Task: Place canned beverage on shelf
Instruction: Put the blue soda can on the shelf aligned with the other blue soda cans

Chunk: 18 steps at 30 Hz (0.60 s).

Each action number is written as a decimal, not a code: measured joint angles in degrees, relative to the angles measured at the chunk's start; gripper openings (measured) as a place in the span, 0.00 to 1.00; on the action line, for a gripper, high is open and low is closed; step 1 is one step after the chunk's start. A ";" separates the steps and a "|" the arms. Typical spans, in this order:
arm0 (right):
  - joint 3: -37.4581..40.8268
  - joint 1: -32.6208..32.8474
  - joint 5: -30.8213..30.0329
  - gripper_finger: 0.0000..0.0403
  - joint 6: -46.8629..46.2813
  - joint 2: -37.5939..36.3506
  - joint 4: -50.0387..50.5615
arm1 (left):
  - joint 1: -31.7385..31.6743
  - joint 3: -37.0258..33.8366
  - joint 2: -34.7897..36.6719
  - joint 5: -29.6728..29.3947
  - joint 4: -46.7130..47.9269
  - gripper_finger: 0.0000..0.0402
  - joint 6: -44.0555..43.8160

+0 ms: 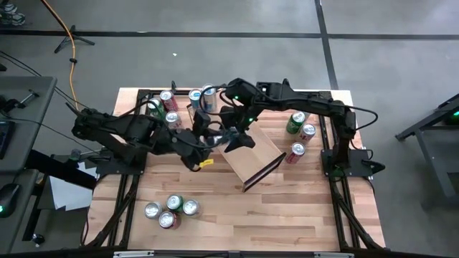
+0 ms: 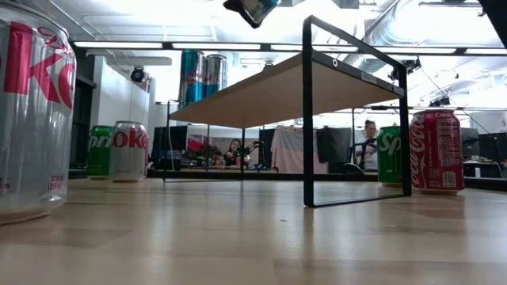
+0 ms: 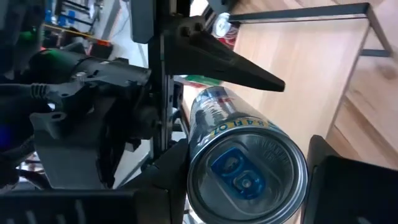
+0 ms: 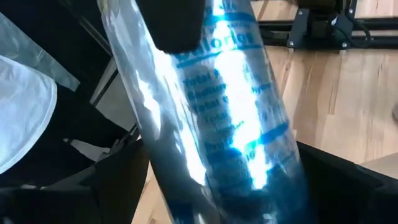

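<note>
**Can [image 3: 245,158] hanging in the air over the shelf [image 1: 254,159]**

I am squeezing one blue can in my left gripper [image 3: 249,199], above the shelf. My right gripper [image 4: 224,186] is standing wide open around the same can. The shelf is sitting slanted on the wooden table [image 1: 287,215]. Two cans [image 2: 190,77] are standing on the shelf and ten more cans [image 1: 174,203] on the table. People [image 2: 369,134] are sitting in the room behind.

Grey floor [image 1: 237,57], ceiling strip lights [image 2: 119,44], perhaps monitors behind

Silver-and-blue can [image 3: 245,168]; pale-wood shelf [image 1: 252,159] on black frame.
</note>
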State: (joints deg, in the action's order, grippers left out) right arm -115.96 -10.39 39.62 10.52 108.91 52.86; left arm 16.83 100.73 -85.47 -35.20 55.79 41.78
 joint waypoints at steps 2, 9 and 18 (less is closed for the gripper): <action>0.00 0.11 0.26 0.88 0.05 -0.01 -0.04 | -0.32 0.00 -0.02 -0.58 -0.08 0.31 0.83; 0.02 0.58 0.35 0.87 0.10 -0.01 0.00 | -1.99 0.00 -0.02 0.66 -0.32 0.31 0.88; 0.07 0.63 -0.06 0.70 0.09 -0.01 0.00 | -2.24 0.00 -0.02 1.16 -0.65 0.31 2.23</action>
State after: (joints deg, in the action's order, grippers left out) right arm -115.90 -9.76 39.56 10.61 108.90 52.86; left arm 14.59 100.73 -85.49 -34.04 55.13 44.01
